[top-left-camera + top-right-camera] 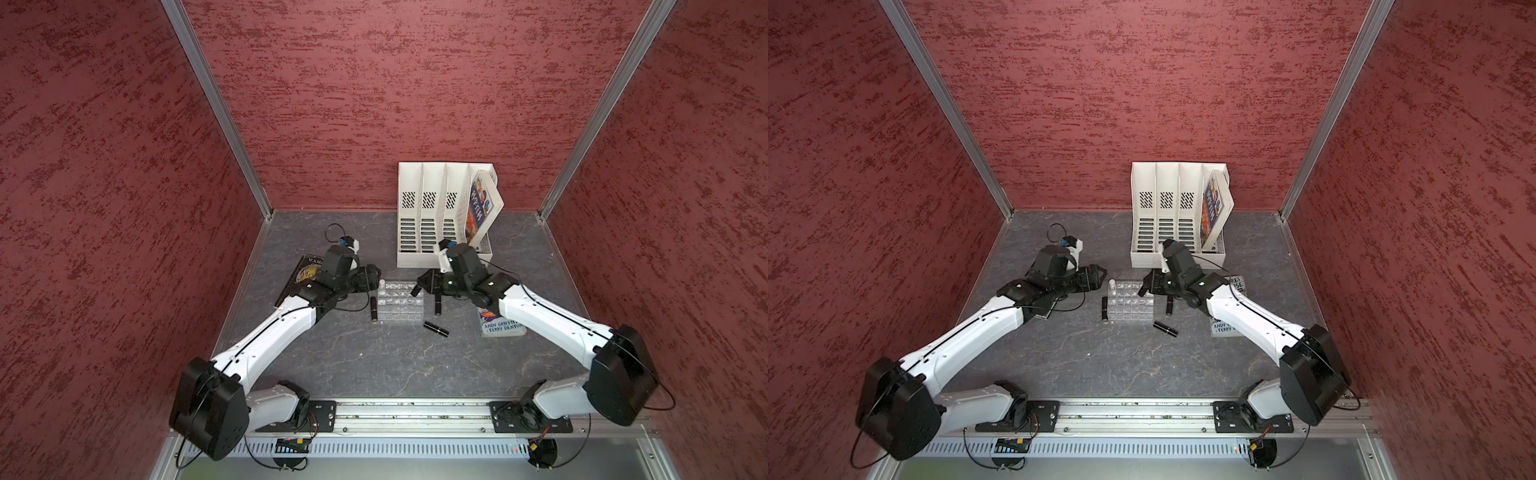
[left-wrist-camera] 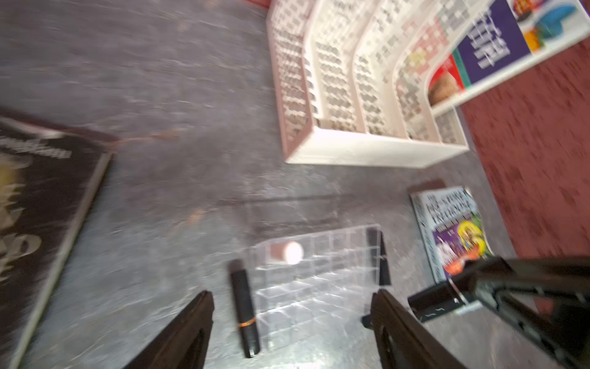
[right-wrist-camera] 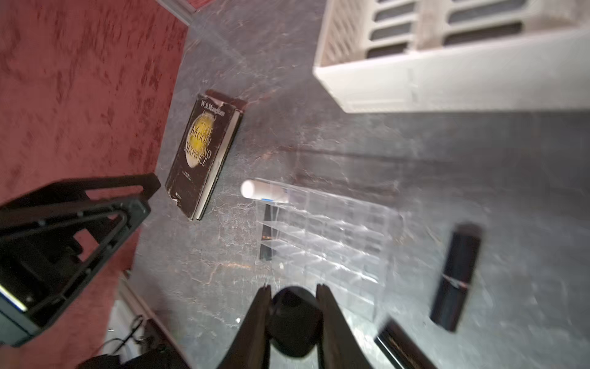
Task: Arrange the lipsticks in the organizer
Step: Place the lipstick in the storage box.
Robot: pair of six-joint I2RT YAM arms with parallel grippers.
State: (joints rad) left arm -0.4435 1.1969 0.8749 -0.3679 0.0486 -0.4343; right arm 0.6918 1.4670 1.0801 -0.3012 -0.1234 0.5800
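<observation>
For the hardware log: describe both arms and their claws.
Left arm and right arm match: smooth white link shells, bulky black joint housings, thin black cables running along them. A small blue fitting sits at the left wrist. The left claw and right claw are black, with tapered fingers built as open triangular frames.

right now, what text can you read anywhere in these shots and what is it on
"W. S. Maugham": dark book cover.
"THE MOON AND SIXPENCE": same cover.
"ANDY GRIFFIT": flat colourful book, partly hidden, name cut off.
"TERRY DENTON": same book.
Book in the file rack: title too blurred to read.
Black lipstick: no legible print.
</observation>
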